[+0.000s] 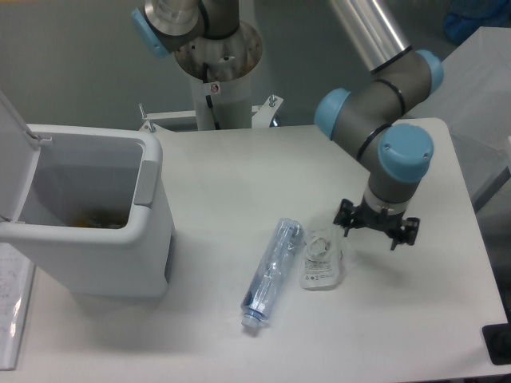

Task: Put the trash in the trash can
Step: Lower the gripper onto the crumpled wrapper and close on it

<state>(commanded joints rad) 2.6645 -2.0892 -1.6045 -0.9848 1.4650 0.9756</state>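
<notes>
A crushed clear bluish bottle (pixel 271 270) with a blue cap lies on the white table (pixel 239 175), cap toward the front edge. Right beside it lies a flat clear printed pouch (pixel 322 259). My gripper (pixel 375 230) hangs just right of the pouch, above its right edge, fingers spread open and holding nothing. The pale grey-white trash can (pixel 88 219) stands at the left with its lid flipped up, some small items at its bottom.
The arm's round base (pixel 217 48) rises behind the table's back edge with metal brackets (pixel 271 104) around it. A white sheet (pixel 12 307) lies at the far left by the bin. A dark object (pixel 499 343) shows at the bottom right corner.
</notes>
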